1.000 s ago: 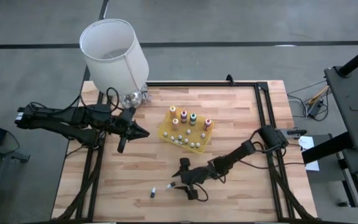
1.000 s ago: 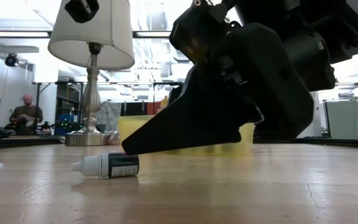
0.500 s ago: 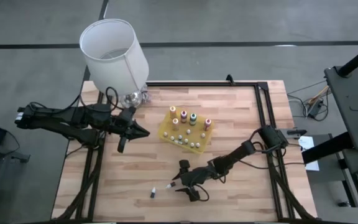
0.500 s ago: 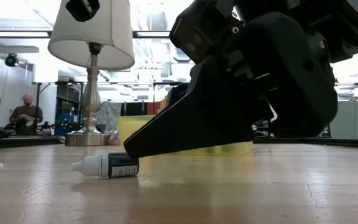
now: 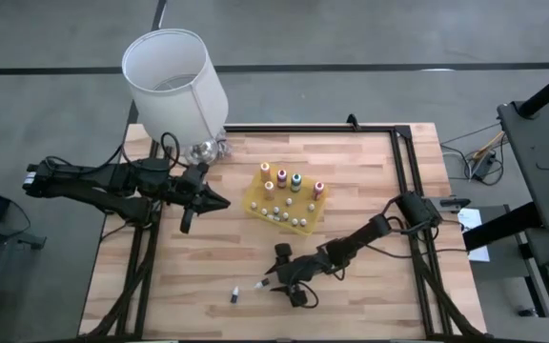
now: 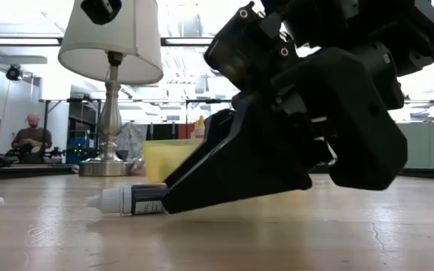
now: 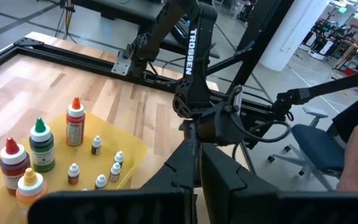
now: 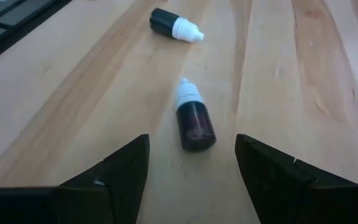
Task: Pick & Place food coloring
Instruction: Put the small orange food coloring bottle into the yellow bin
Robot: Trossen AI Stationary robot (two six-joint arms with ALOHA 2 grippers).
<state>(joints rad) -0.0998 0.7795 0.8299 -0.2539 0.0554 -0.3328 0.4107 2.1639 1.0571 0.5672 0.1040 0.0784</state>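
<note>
The right gripper (image 8: 191, 171) stood released, its matte black fingers (image 8: 114, 171) spread to either side of a small dark plastic vial with a white pointed cap (image 8: 193, 117) lying on its side on the pale, grained wooden table (image 8: 303, 74). Just past it lay a second black vial with a white cap (image 8: 174, 23). Farther off, the yellow plastic tray (image 5: 255, 198) held upright red, orange, yellow and green squeeze bottles (image 7: 41, 144). Beside that tray the left gripper (image 5: 219, 202) hung clenched and empty. The vials' labels were illegible.
</note>
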